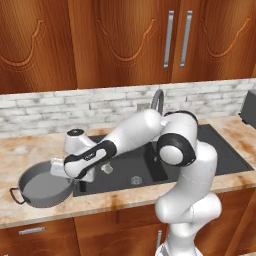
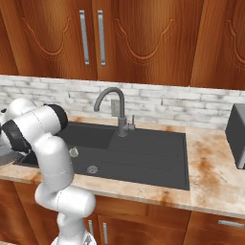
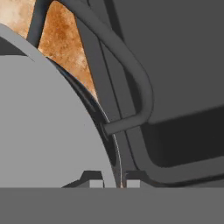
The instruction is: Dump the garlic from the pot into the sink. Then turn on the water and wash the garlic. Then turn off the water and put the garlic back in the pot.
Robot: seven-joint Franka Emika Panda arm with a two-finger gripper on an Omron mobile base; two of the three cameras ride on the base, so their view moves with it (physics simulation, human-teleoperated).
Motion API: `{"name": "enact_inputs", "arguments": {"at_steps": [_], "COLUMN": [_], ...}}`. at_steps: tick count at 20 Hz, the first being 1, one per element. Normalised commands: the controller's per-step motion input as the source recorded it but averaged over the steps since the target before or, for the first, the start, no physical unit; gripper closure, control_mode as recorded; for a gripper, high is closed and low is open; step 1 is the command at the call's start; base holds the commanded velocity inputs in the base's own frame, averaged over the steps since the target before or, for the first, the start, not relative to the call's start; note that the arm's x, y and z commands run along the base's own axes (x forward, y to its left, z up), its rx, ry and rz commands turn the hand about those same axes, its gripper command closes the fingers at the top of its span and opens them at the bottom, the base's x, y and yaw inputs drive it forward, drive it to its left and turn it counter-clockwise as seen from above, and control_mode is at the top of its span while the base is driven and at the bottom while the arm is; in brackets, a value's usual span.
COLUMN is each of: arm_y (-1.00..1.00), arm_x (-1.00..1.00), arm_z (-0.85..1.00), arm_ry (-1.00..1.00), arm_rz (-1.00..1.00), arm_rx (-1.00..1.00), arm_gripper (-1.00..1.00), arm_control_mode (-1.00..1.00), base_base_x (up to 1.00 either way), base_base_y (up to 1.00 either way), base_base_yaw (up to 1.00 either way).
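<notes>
Gripper is sitting at the right rim of the pot, fingers nearly closed, one tip on each side of the thin rim wall, so it is gripping the pot by its edge; in the hand view the grey pot wall is curving up the left side, with a dark loop handle arching just beyond the rim and over the sink's left edge; pot is resting on the mottled stone counter at the near left, just beside the sink, its right rim meeting or slightly overlapping the sink's left edge; second handle is poking out at the pot's near left in the left base view; pot interior is looking bare grey from that angle; garlic is lying in the basin, a small pale lump on the dark floor, left of the round drain and a bit farther back; also showing in the left base view just under the forearm; faucet is standing at the far edge of the sink, gooseneck arcing left over the basin, small lever on its right side; draining panel is taking up the right half of the sink; arm is stretching left and low from the base across the basin's near side.
</notes>
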Motion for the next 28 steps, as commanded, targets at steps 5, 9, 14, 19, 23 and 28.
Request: {"name": "enact_inputs", "arguments": {"at_steps": [5, 9, 14, 19, 23, 28], "arm_y": [0.16, 0.01, -0.06, -0.23, -0.45, -0.71], "arm_x": [0.24, 0.13, 0.00, -0.13, -0.25, -0.13], "arm_z": [-0.21, -0.03, 0.10, 0.42, 0.46, 0.49], "arm_ry": [0.00, -0.03, -0.14, -0.22, -0.24, -0.14], "arm_rz": [0.00, 0.00, 0.00, 0.00, 0.00, 0.00], "arm_rx": [-0.07, -0.04, 0.00, 0.00, 0.00, 0.03], "arm_gripper": [1.00, -1.00, -1.00, -1.00, -1.00, -1.00], "arm_control_mode": [-1.00, -1.00, -1.00, -1.00, -1.00, -1.00], "base_base_x": [0.00, 0.00, 0.00, 0.00, 0.00, 0.00], "base_base_y": [0.00, 0.00, 0.00, 0.00, 0.00, 0.00], "base_base_yaw": [0.00, 0.00, 0.00, 0.00, 0.00, 0.00]}}
